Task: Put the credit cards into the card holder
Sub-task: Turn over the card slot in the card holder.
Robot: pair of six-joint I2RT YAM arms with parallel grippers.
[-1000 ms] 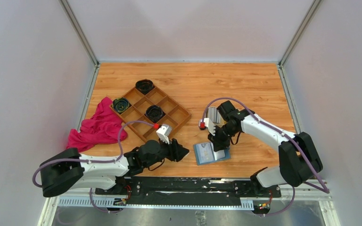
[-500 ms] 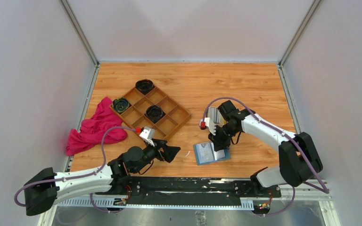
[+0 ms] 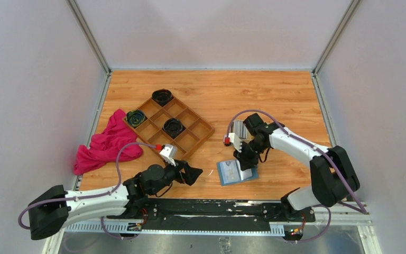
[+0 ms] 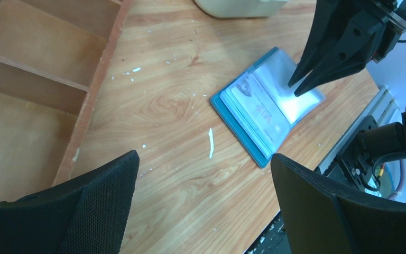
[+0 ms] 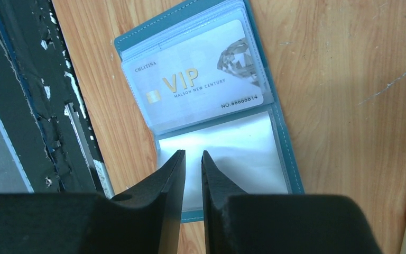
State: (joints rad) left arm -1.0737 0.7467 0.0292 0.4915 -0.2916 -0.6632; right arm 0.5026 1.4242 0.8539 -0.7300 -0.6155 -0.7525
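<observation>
L gripper (image 3: 193, 172) (image 4: 203, 159): jaws spread wide, nothing between them, touching nothing. It hangs low over bare wood just left of the card holder (image 3: 231, 172) (image 4: 254, 124), apart from it.

R gripper (image 3: 245, 165) (image 4: 297, 91) (image 5: 192, 154): jaws narrow, only a thin slit between the fingers. It points down w/ the tips at the holder's clear empty sleeve, on the half nearer the R arm. They look to be in contact w/ the plastic. Can't tell if a sleeve leaf is pinched in the slit.

Card holder: lies open and flat on the table (image 3: 275, 90), front-centre, teal border showing all round. One pale card printed "VIP" (image 5: 201, 84) (image 4: 254, 108) sits inside the sleeve on the other half. No other cards readable in any view.

Edges/room:
- Holder's near side is close to the table's front edge and the black rail (image 3: 217, 206) (image 5: 21, 106); little margin there.
- Wooden compartment tray (image 3: 182, 124) (image 4: 98, 84) is beyond the L gripper, its rim near the L finger; bare wood between tray and holder.
- Three dark round items sit in tray cells (image 3: 173, 127).
- Pink cloth (image 3: 108, 145) lies at the tray's left, near the side wall.
- Cream-coloured object's edge (image 4: 238, 5) lies beyond the holder.
- Far right of the tabletop is bare wood.
</observation>
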